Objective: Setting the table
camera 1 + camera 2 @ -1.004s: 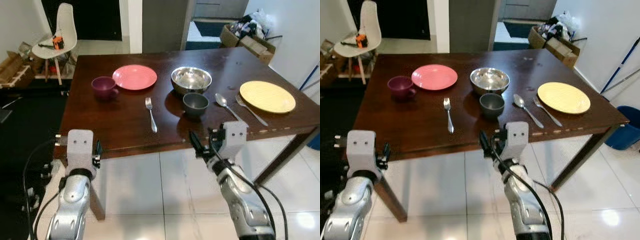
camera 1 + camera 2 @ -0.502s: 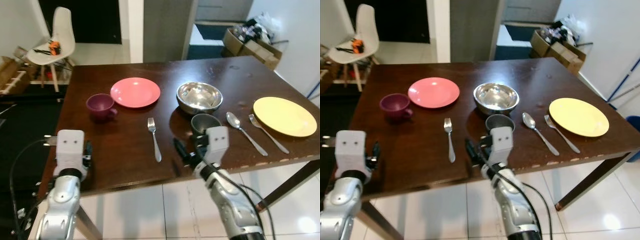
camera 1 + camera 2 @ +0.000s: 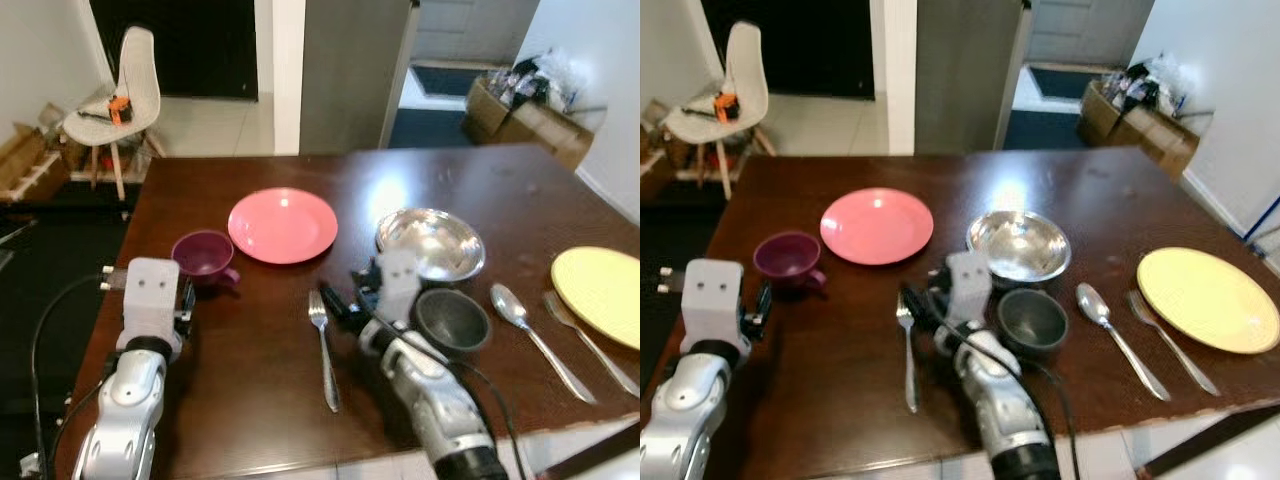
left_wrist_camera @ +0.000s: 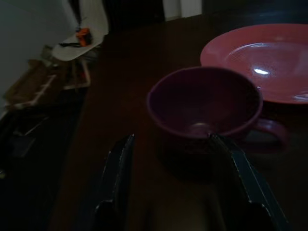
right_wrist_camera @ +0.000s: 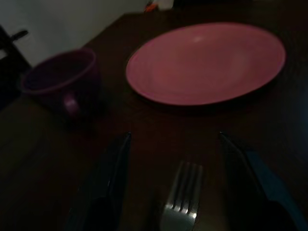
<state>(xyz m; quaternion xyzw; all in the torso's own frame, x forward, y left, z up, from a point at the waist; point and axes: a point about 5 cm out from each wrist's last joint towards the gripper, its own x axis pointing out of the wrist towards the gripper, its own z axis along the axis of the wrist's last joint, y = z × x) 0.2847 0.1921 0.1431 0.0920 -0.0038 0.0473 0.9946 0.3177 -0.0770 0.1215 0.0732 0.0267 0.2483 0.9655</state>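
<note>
While the head views hide its fingertips, the right gripper [image 5: 173,187] stands open and empty over the fork [image 5: 180,209]; the left gripper [image 4: 173,187], equally spread, faces the cup [image 4: 204,103].

Colours on the dark brown wooden table [image 3: 250,400]

A round pink plate [image 3: 283,225], a deep purple cup [image 3: 204,257], a shiny silver metal bowl [image 3: 430,242], a small dark grey bowl [image 3: 452,320], a pale yellow plate [image 3: 605,294], and a silver fork [image 3: 324,348]; a white chair [image 3: 120,90] beyond.
</note>
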